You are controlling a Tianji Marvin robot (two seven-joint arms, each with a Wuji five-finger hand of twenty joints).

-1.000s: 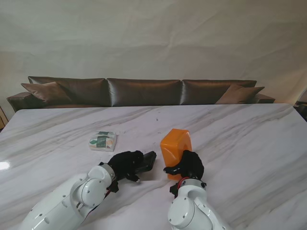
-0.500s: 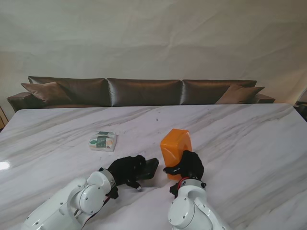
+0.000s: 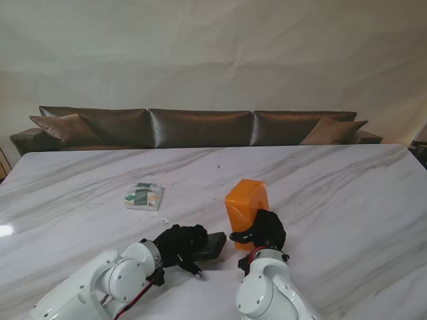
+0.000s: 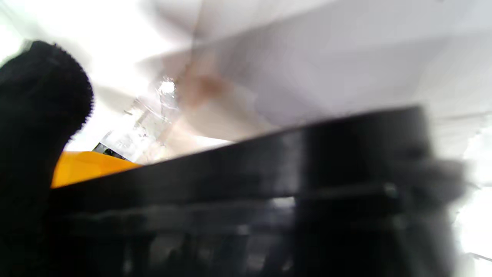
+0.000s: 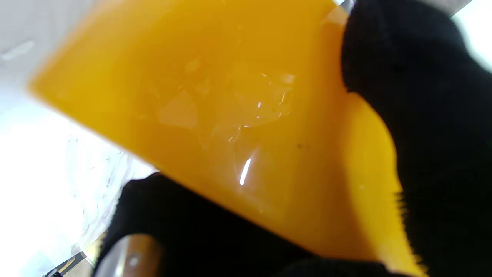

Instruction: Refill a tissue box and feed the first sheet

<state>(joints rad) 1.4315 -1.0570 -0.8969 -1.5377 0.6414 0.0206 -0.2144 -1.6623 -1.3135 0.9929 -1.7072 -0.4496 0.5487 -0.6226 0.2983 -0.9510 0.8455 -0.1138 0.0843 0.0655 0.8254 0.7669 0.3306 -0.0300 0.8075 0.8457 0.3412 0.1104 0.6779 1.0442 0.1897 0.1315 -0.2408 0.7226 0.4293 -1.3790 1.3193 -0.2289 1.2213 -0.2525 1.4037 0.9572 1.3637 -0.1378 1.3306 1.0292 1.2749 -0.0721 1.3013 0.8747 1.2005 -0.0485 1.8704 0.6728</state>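
Observation:
An orange tissue box [image 3: 245, 201] stands on end on the marble table, and my right hand [image 3: 261, 231] is shut on its near end. The right wrist view is filled by the orange box [image 5: 215, 115] with a black-gloved finger [image 5: 430, 115] pressed against it. My left hand [image 3: 179, 244] is shut on a flat black lid [image 3: 212, 245], held low just left of the box. The black lid [image 4: 246, 184] spans the blurred left wrist view, with a corner of the orange box [image 4: 80, 166] behind it. A small tissue pack [image 3: 143, 196] with green print lies farther left.
The marble table [image 3: 333, 187] stretches wide on both sides. A brown sofa [image 3: 200, 127] runs along the far edge of the table, against a pale wall.
My left hand has carried the black lid nearer to me and slightly to the right, closer to the box base. The orange box shifted a little to the right.

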